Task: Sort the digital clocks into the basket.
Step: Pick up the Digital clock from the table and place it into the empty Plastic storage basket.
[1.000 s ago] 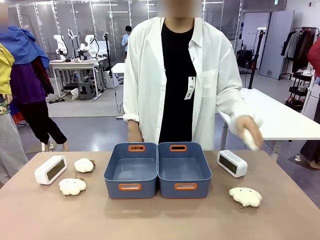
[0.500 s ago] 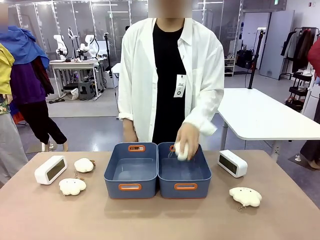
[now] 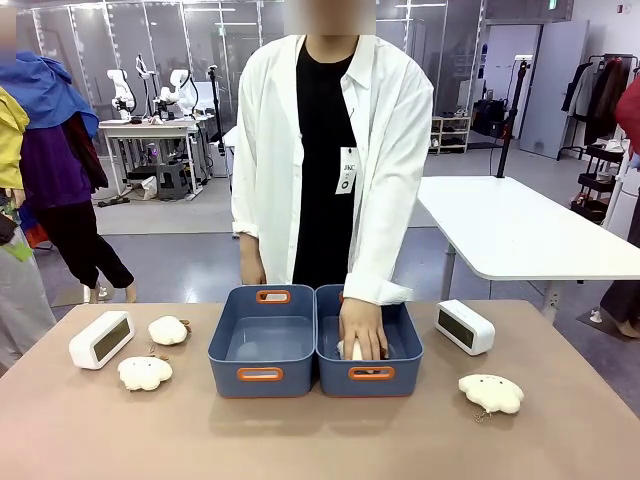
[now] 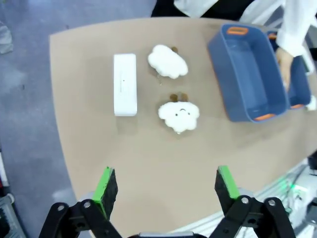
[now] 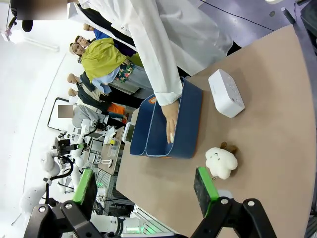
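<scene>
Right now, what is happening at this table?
A person's hand holds a fluffy cream plush toy low inside the right dark-blue plastic bin. The two white plastic digital clocks sit on the table, one at each end, outside the bins. The left gripper and the right gripper hang open above the table, touching nothing.

Left gripper (image 4: 166, 183): jaws spread wide, green pads (image 4: 106, 184) facing one another across the gap, black finger linkages rising from the bottom edge of the left wrist view, the tool aimed steeply downward. Right gripper (image 5: 144, 186): jaws likewise spread wide, its pads (image 5: 204, 184) well apart, the wrist rolled so that its view stands tilted. Both grippers hang clear in the air.
</scene>
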Tool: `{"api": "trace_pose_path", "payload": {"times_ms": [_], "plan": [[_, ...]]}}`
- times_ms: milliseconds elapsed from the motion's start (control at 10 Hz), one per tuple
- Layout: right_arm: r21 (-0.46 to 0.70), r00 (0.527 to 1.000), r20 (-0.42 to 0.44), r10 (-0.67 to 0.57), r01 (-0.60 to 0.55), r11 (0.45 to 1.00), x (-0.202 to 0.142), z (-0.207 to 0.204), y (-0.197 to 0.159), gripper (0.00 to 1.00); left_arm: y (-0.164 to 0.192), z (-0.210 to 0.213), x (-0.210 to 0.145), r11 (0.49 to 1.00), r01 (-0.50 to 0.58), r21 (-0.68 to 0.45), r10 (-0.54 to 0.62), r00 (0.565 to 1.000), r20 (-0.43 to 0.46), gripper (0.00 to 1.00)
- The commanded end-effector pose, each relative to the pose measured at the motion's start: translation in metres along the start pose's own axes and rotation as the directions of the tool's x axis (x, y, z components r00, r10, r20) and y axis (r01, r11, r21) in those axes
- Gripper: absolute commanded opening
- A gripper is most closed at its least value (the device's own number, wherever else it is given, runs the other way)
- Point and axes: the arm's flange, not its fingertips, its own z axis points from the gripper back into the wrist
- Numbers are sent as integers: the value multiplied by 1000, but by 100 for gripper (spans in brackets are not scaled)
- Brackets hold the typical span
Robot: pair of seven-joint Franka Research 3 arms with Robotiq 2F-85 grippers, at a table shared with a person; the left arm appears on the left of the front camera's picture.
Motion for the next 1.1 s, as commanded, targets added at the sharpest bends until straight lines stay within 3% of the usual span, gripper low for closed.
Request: {"api": "trace_pose_path", "payload": {"times_ms": [0,200,600,700,900,1000], "plan": [[7,1000,2,16,-16,1000,-1,0,2,100,0,-35,6,999,-9,49,9,1000,-8,100],[7,1000,2,16,-16,1000,-1,0,2,100,6,-71,19,998,32,57,-34,999,33,100],[7,1000,2,16,-16,1000,-1,0,2,100,29,-145,40,996,-7,87,9,1000,-27,100],[7,1000,2,16,-16,1000,-1,0,2,100,33,-156,42,993,-2,115,5,1000,-27,100],[7,1000,2,16,-16,1000,-1,0,2,100,36,-162,40,999,11,53,-9,999,-47,100],[7,1000,2,16,-16,1000,-1,0,2,100,32,-163,34,994,-4,107,11,998,-62,100]]}}
